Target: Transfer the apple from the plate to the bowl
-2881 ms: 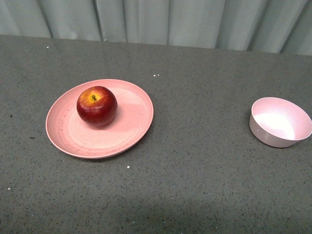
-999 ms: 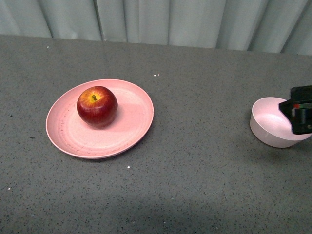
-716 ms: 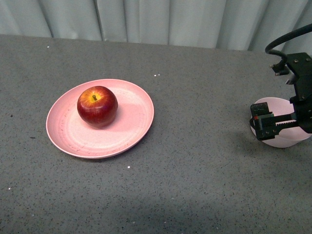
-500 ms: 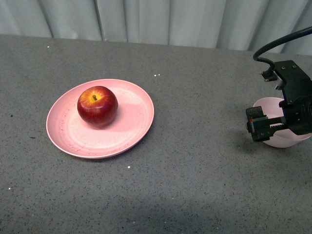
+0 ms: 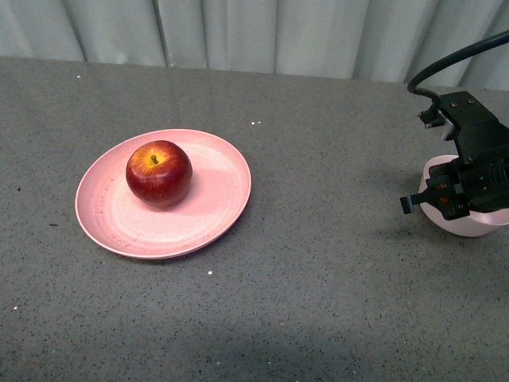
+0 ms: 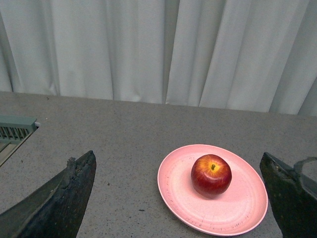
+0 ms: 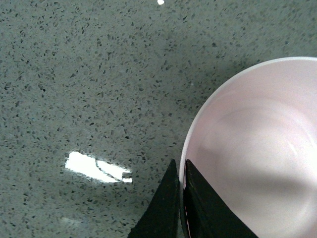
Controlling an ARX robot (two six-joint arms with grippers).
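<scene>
The dark-red apple (image 5: pixel 158 173) sits on the left half of the salmon-pink plate (image 5: pixel 208 208), left of centre on the table; both also show in the left wrist view, the apple (image 6: pixel 211 175) on the plate (image 6: pixel 176 193). My left gripper (image 6: pixel 183 198) is open, its jaws wide apart, back from the plate and not touching it. The pale pink bowl (image 5: pixel 471 224) is at the far right. My right gripper (image 5: pixel 445 199) is shut on the bowl's left rim. In the right wrist view its fingers (image 7: pixel 193 198) pinch the rim of the bowl (image 7: pixel 257 148), which is empty.
The table is a grey speckled surface (image 5: pixel 318 278). A pale curtain (image 5: pixel 254 36) hangs along the table's far edge. A grey grille (image 6: pixel 15 130) shows at the table's side in the left wrist view. A black cable (image 5: pixel 445 68) arcs above the right arm.
My right arm came in from the right, came down at the bowl and shut its jaws on the left rim. The apple and the plate have not moved.
</scene>
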